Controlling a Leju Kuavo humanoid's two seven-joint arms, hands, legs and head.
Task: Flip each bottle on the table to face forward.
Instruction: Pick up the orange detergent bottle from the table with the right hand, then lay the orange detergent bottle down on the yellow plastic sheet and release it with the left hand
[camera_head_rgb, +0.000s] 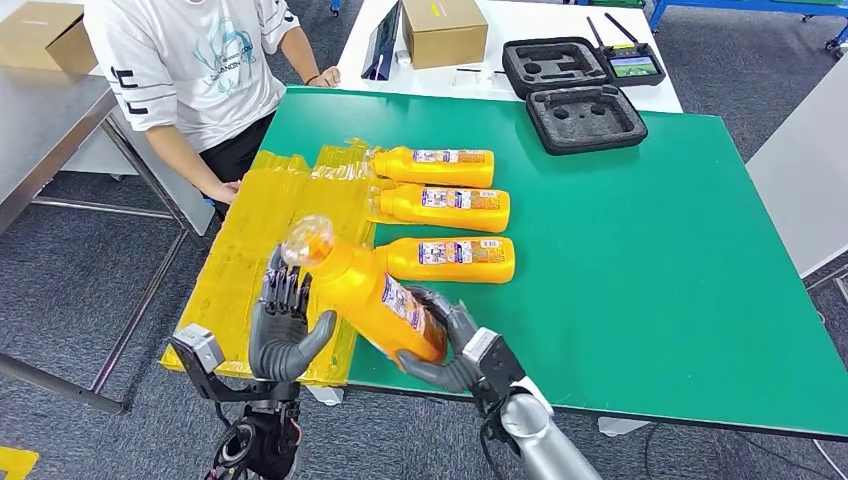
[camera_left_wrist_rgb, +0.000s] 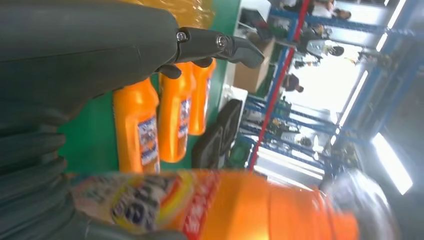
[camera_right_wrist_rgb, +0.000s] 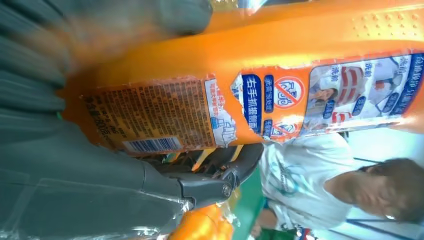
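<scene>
1. The right hand (camera_head_rgb: 440, 345) is grasping the base end of an orange bottle (camera_head_rgb: 375, 295), fingers wrapping both sides; the bottle is being held off the green table (camera_head_rgb: 650, 260), tilting over the near edge toward the near-left corner, with its clear cap (camera_head_rgb: 307, 240) pointing up and away.
2. In the right wrist view the held bottle's label (camera_right_wrist_rgb: 240, 107) is showing a barcode and printed text, and the thumb (camera_right_wrist_rgb: 220, 182) is lying over its top edge.
3. The left hand (camera_head_rgb: 285, 335) is sitting just beside the bottle's neck, fingers spreading upward and thumb angling toward the body; I cannot tell whether it is touching the bottle or gripping it.
4. Three more orange bottles are lying on their sides in a row near the table's left edge, caps toward that edge, labels up: the far one (camera_head_rgb: 440, 166), the middle one (camera_head_rgb: 447, 207), and the near one (camera_head_rgb: 455, 259).
5. Yellow plastic wrap (camera_head_rgb: 250, 250) is draping over the table's left edge.
6. A person (camera_head_rgb: 200, 70) in a white shirt is sitting at the far-left corner, one hand resting on the wrap.
7. Two black foam cases (camera_head_rgb: 585, 115) are lying at the far edge.
</scene>
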